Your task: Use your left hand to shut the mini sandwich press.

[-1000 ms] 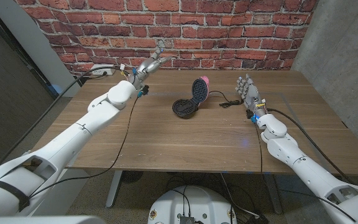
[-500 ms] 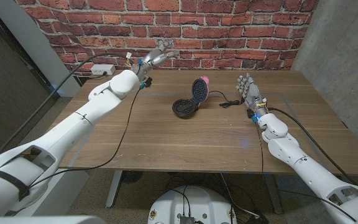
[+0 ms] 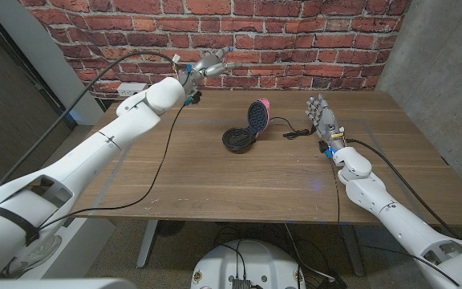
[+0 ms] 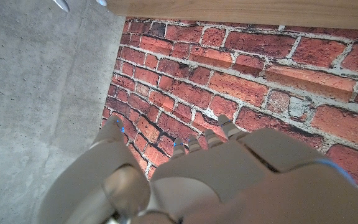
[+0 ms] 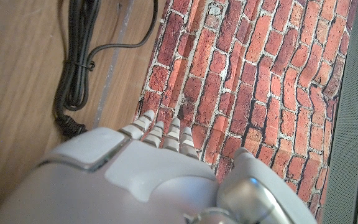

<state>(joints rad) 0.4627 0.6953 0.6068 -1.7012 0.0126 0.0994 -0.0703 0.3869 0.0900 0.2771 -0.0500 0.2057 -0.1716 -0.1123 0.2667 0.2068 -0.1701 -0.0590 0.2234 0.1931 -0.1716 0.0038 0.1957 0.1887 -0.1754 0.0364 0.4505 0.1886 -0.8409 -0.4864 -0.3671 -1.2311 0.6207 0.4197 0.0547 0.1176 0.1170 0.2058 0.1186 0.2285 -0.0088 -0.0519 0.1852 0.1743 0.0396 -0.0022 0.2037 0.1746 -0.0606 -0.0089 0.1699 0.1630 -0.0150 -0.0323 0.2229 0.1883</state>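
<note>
The mini sandwich press stands open in the middle of the table, black base down and its pink-backed lid upright. My left hand is raised in the air at the back, left of the press and well above it, fingers apart and holding nothing; the left wrist view has the same hand against the brick wall. My right hand is held level above the table to the right of the press, fingers apart, empty.
A black cord runs from the press toward my right hand and lies coiled on the wood. A white power strip sits at the table's far left corner. A brick wall stands behind the table.
My left arm has swung up and to the right, bringing the hand closer to the press. The press and my right hand have not moved.
</note>
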